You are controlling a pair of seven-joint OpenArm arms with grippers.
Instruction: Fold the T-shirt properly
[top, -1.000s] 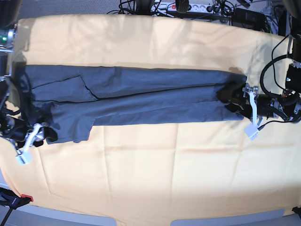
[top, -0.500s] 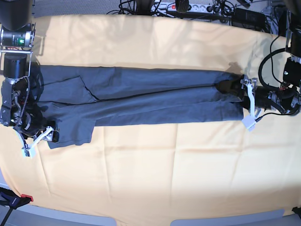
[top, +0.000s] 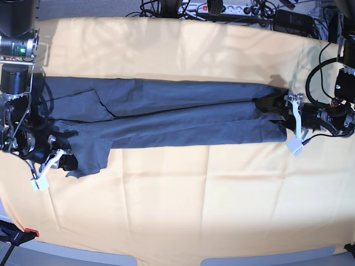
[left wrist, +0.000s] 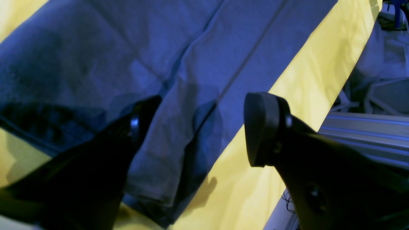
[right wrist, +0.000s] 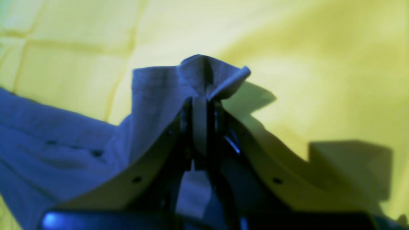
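The dark blue-grey T-shirt (top: 183,116) lies folded lengthwise into a long strip across the orange-yellow cloth (top: 194,205). My right gripper (right wrist: 203,99) is shut on a puckered corner of the T-shirt (right wrist: 159,86); in the base view the right gripper (top: 62,160) sits at the strip's lower left end. My left gripper (left wrist: 201,124) stands open just above the T-shirt (left wrist: 179,48), one finger (left wrist: 142,118) over the fabric and the other finger (left wrist: 262,127) at its edge. In the base view the left gripper (top: 273,113) is at the strip's right end.
Cables and a power strip (top: 222,8) run along the table's back edge. A red-tipped clamp (top: 22,233) grips the front left corner. An aluminium frame rail (left wrist: 361,127) shows beyond the table edge in the left wrist view.
My right gripper has slid inward onto the T-shirt's lower left corner and shut on it, bunching the fabric. The left gripper has edged slightly inward and stays open.
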